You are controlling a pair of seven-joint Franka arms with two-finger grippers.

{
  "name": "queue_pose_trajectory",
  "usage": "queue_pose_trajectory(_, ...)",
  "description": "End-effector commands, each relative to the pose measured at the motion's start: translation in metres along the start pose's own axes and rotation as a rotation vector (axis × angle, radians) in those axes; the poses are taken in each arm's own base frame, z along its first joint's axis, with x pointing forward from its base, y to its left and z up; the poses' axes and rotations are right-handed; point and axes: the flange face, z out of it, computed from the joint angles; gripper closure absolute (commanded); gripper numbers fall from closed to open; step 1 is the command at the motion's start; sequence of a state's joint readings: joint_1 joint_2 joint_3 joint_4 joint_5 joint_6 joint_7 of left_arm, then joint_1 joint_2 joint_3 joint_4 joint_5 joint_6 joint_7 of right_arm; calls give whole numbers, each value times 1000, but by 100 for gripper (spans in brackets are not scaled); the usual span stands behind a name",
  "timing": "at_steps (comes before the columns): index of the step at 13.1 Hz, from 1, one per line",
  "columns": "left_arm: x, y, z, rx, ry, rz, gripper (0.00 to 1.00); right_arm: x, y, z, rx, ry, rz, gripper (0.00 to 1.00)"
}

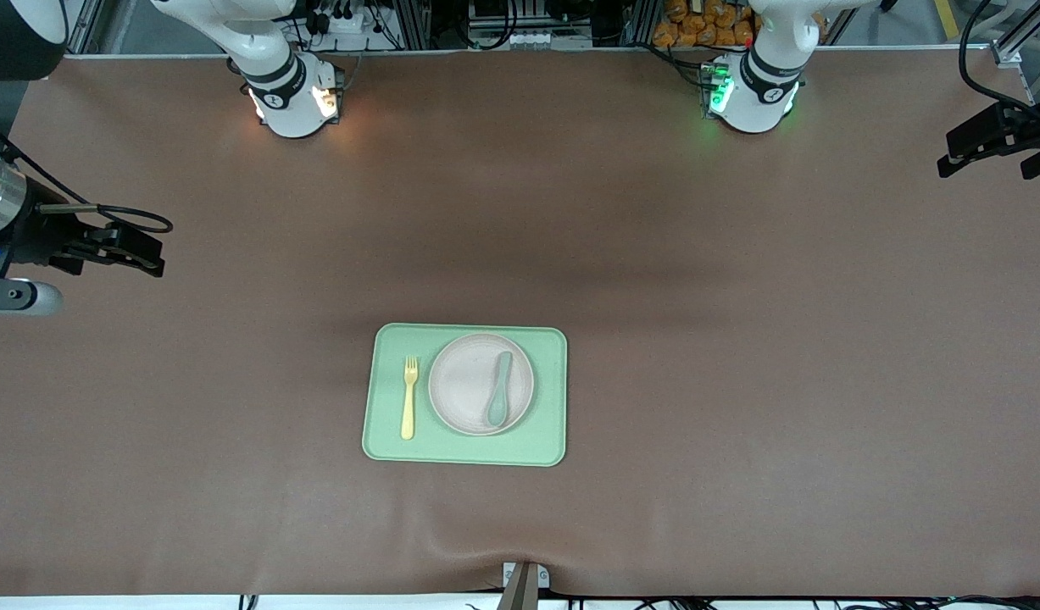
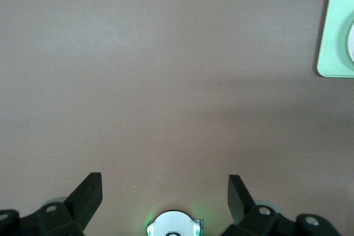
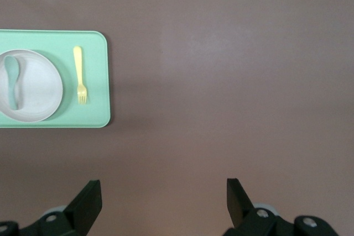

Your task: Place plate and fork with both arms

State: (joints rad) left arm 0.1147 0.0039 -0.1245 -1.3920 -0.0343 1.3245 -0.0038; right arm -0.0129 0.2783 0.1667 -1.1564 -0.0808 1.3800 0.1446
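You have the plate [image 1: 481, 384] and the fork [image 1: 409, 396] side by side on the green tray [image 1: 464, 454]. The right end effector [image 1: 142, 251] and the left end effector [image 1: 986, 144] hang spread and empty over the bench [image 1: 740, 339], each well apart from the tray, toward its own end.

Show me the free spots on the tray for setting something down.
Little room on the tray: the fork and the plate, spoon on it, fill it. Bare strips border the rim. Left gripper and right gripper wait open over bare table.
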Motion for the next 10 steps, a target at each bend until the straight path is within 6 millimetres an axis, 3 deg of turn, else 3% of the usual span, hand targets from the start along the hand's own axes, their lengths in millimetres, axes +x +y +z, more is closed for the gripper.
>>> queue_pose_trajectory(1,7,-15,6,-40,1,-35,0,-52,32,16,23,42,-22,0)
queue_pose_trajectory(6,7,-18,5,-48,6,-42,0,-56,42,17,22,35,-12,0)
queue_pose_trajectory(10,5,-7,2,-53,10,-20,0,-54,38,16,23,52,-21,0)
